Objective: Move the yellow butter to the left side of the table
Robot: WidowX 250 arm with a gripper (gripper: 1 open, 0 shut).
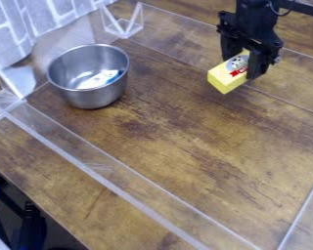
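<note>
- 1 yellow butter (pixel 226 78) sits in the upper right part of the view, at the ends of my fingers, with its bare yellow end turned toward the lower left and its pale label, marked in red, facing up.
- 2 dark fingers of mine reach down to it: my gripper (pixel 245 62) is drawn in narrow on the butter, around the labelled end (whether the block touches the wood under it, I cannot tell).
- 1 black arm (pixel 254 15), my own, comes in from the top edge of the view, above the butter.
- 1 table (pixel 159 146) of brown planks spreads below and around us, its grain darker in places (a few straight seams run across it).
- 1 steel bowl (pixel 89 96) stands upright in the upper left part, well apart from the butter, with something small, white and blue inside (too small for me to name).
- Clear acrylic walls (pixel 116 188) edge the wood, 1 of them slanting along the lower left.
- 1 crinkled, whitish sheet (pixel 42 21) fills the top left corner, near the bowl.
- Some dark gear (pixel 26 229) shows at the lower left, beyond the wood (partly cut off by the frame).
</note>
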